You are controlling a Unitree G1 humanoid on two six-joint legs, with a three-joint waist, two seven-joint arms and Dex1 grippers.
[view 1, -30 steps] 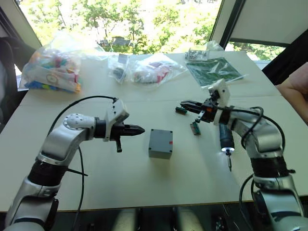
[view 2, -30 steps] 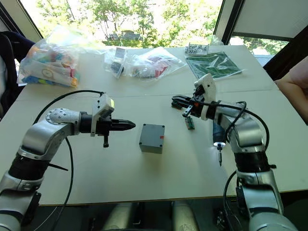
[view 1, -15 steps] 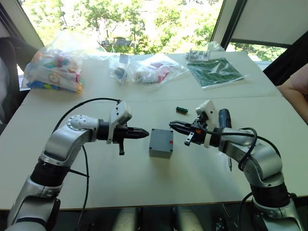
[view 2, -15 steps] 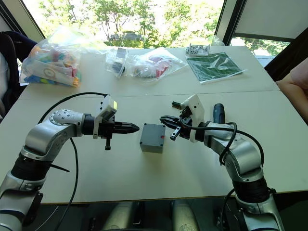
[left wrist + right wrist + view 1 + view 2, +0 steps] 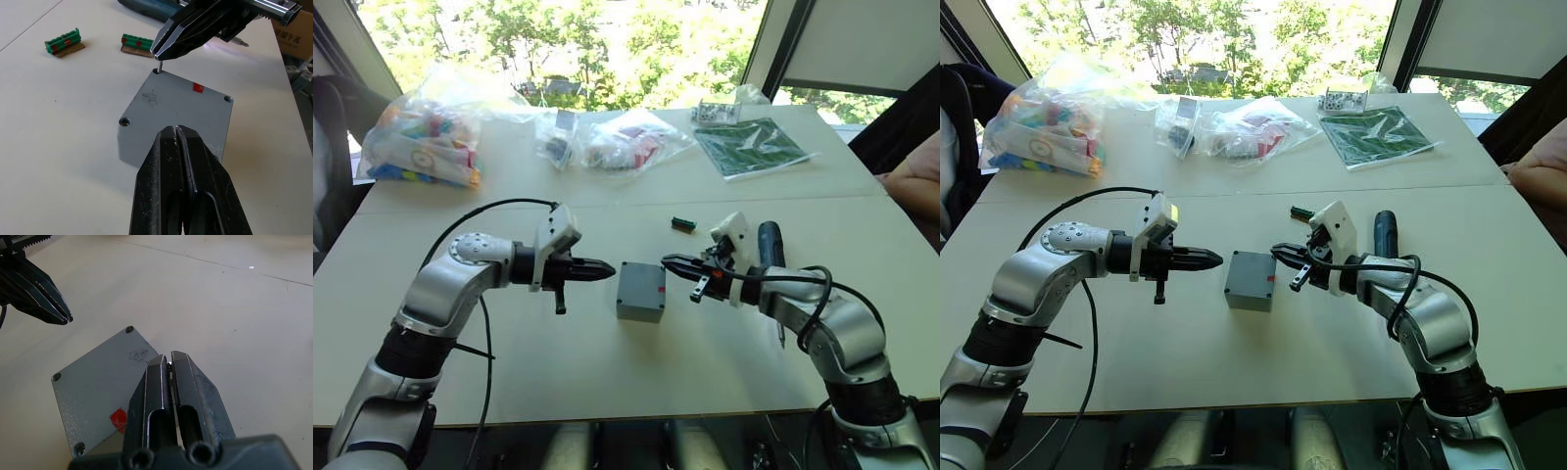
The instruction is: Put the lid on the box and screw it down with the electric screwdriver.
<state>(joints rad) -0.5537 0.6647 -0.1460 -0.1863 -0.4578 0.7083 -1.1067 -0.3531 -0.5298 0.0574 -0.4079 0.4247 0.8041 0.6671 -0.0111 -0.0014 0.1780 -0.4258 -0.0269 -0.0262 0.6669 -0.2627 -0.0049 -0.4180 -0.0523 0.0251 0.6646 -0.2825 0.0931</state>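
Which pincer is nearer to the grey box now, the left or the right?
The right pincer: its tip holds a small screw at a corner of the box. The left pincer hovers apart beside the box.

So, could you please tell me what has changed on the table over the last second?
The right claw swung in from beside the green connectors to the grey box; its shut tips now hold a small screw over a corner hole. The electric screwdriver, earlier hanging lit under the right arm, now lies on the table. The left claw, shut, edged closer to the box, which stayed put.
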